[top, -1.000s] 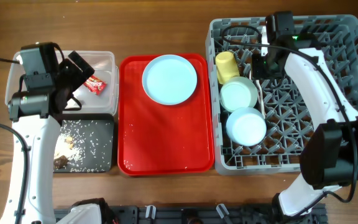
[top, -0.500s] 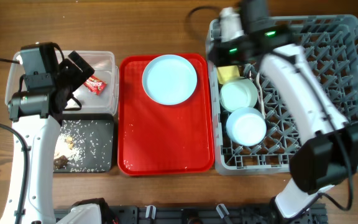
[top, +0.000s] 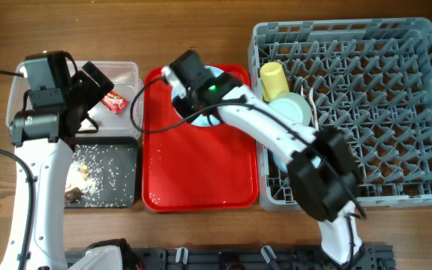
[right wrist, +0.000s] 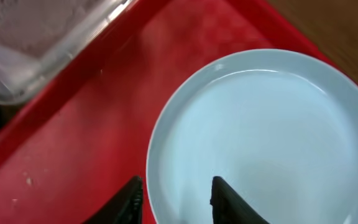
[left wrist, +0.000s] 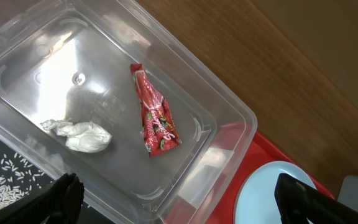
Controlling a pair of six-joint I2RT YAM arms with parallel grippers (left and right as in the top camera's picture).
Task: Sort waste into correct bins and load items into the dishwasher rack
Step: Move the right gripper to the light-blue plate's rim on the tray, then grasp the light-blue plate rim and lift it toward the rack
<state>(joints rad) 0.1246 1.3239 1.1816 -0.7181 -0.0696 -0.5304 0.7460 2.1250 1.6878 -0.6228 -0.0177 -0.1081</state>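
**A:** Which step is this?

**B:** Loading the rack, I'd judge; the waste looks sorted. The snack wrapper [left wrist: 156, 118] and crumpled tissue [left wrist: 79, 134] lie apart in the clear tub [left wrist: 73, 62] at the table's left end; the rice scraps [top: 100, 169] are in the black tray [top: 122, 150] on the tub's near side.

**A:** And the dishes?

**B:** The yellow cup [top: 274, 77] and pale green bowl [top: 295, 109] sit along the left edge of the dishwasher rack [top: 381, 112]; the pale blue plate [right wrist: 260, 143] lies flat by the far edge of the red serving tray [top: 201, 172].

**A:** The right gripper [right wrist: 178, 186]?

**B:** It is reached across to that plate; its fingers are partly spread astride the rim, one over the tray, one over the plate; nothing is pinched yet.

**A:** The left gripper [left wrist: 178, 186]?

**B:** It is spread wide and empty, and it hangs over the tub.

**A:** What does the next move call for?

**B:** Probably lowering until the rim sits between the pads, then closing firmly; a flat plate gives little edge, so a shallow bite may slip; then lift and carry it to the rack's pegs.
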